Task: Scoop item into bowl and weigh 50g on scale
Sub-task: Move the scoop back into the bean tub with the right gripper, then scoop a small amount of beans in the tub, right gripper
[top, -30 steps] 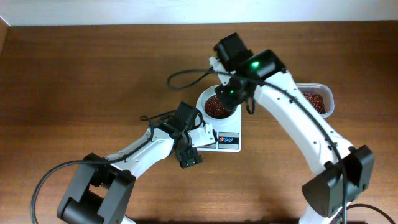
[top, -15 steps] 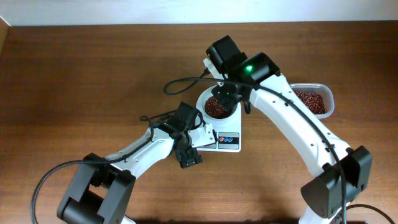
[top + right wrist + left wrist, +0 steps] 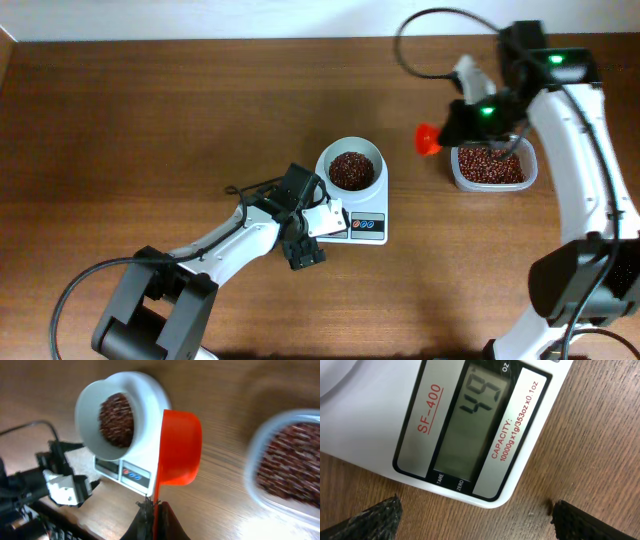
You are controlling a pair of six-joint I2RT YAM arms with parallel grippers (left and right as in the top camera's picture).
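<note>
While the left gripper (image 3: 475, 506) hung with its fingers wide apart beside the display end of the scale (image 3: 385, 420), the display (image 3: 475, 420), slanting from lower left to upper right in the left wrist view, read 49. Overhead, the scale's long axis ran up and down mid-frame, display end lowest, with the bowl (image 3: 325, 165) of beans (image 3: 351, 170) on its upper end. Farther off, upper right, the right gripper (image 3: 151, 510) was clamped on the handle of an orange scoop (image 3: 180, 455), cup pointing left, beside the clear container (image 3: 530, 172).
</note>
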